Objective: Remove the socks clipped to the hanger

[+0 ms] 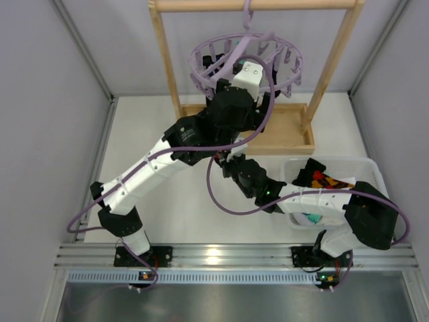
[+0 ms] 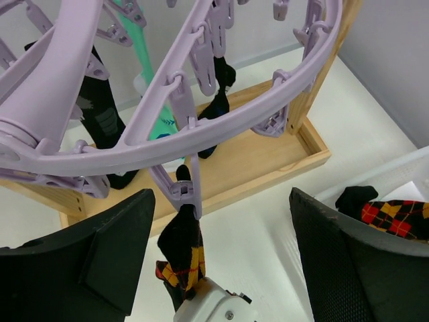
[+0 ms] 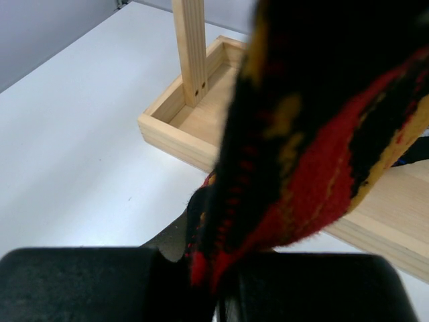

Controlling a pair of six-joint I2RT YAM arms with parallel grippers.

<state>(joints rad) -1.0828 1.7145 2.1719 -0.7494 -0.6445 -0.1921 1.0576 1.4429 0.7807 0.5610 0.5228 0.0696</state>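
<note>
From above, the table point(image 1: 174, 215) filled the middle of the frame. The rack point(image 1: 334, 60) stood at top centre with the hanger point(image 1: 198, 67) hooked on its bar, and the basket point(image 1: 348, 161) sat at right centre with a loose sock point(image 1: 328, 181) inside. That view hid both tools. The left wrist covered the middle of the ring, and the right gripper point(image 1: 231, 164) was tucked under the left forearm at centre.

The left wrist camera showed the ring from just above. Black socks point(image 2: 100, 124) and a teal sock point(image 2: 139, 47) hung at upper left, and an argyle sock point(image 2: 181, 245) was clipped in a peg point(image 2: 186, 186) at lower centre. The left gripper point(image 2: 221, 201) had its fingers wide apart on either side of that sock, touching nothing. A white tip of the other arm at the bottom edge met the sock's lower end.

The right wrist camera also showed that grip. The right gripper point(image 3: 224, 282) was closed tight on the argyle sock, which filled the upper right as a blur.

The hanger's hook was cut off in the left wrist view. The peg did not appear in the right wrist view, and I could not find the clipped argyle sock from above.

The left arm stretched from bottom left diagonally up to the ring. The right arm folded at its elbow at lower right, with its forearm running left toward centre.
</note>
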